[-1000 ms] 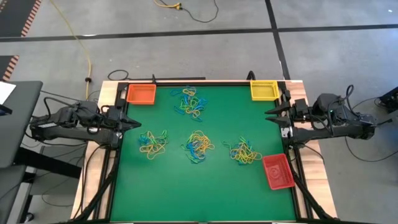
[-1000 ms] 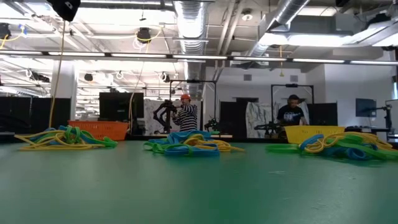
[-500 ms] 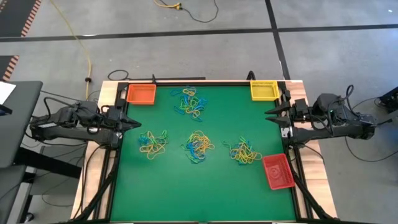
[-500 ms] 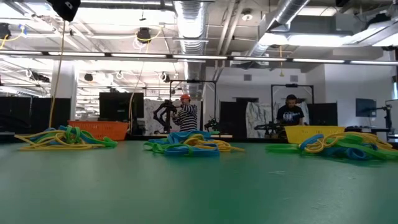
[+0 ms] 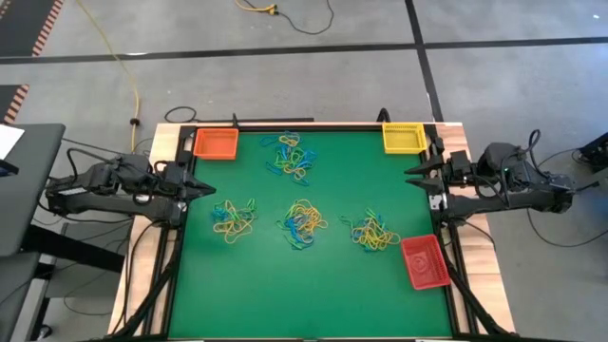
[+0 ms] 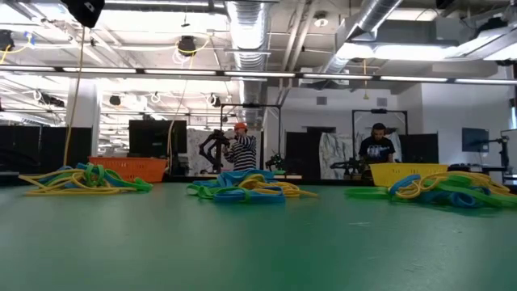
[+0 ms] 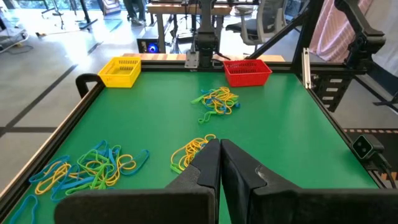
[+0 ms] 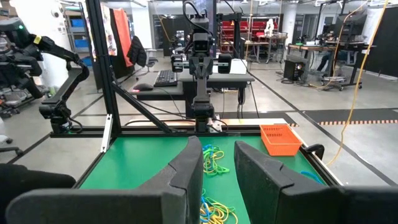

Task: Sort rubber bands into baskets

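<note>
Rubber bands (image 5: 302, 224) lie in tangled loops; left fingers (image 7: 219, 163) together, right fingers (image 8: 219, 163) apart.

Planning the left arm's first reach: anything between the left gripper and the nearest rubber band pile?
Nothing visible. The left gripper, shut, sits at the table's left edge; only bare green mat separates it from the nearest pile of rubber bands.

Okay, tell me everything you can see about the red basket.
The red basket is a small, shallow rectangular tray that looks like plastic, with slotted lattice walls and an open top. It sits flat on the green table at its right edge, slightly skewed. It looks empty; the nearest pile of rubber bands lies apart from it.
</note>
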